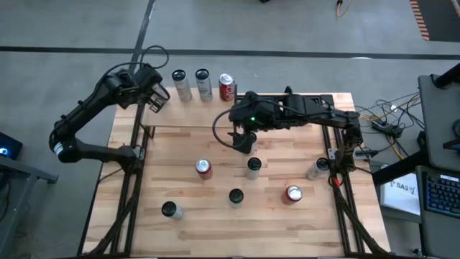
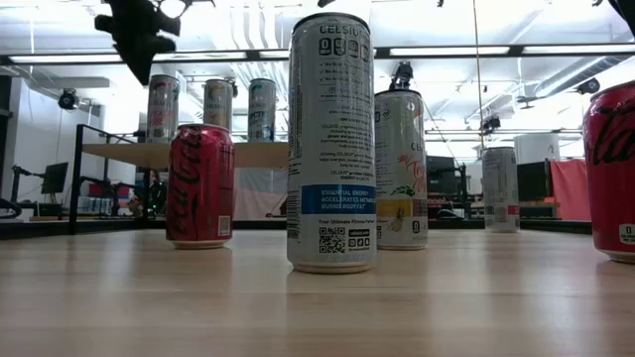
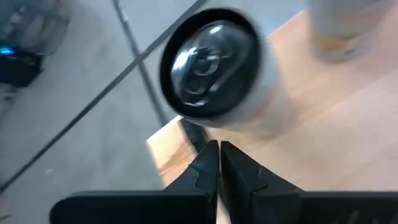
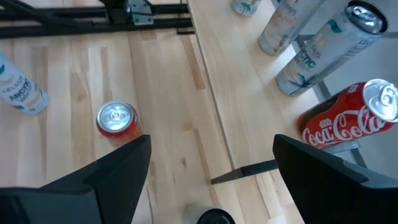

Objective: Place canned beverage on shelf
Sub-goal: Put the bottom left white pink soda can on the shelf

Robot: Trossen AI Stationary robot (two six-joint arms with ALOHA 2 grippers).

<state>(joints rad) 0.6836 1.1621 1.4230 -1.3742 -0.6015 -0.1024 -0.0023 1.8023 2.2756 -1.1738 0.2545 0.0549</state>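
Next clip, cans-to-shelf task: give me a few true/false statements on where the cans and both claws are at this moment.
1. Four cans stand on the shelf. True: three slim silver cans and a red Coca-Cola can.
2. The right claw grips a can. False: its jaws are wide open and empty, above the tabletop.
3. The left claw is shut. True, and it holds nothing, close beside the silver cans.
4. Every can on the tabletop is red. False: only two red cans; the others are pale or silver.
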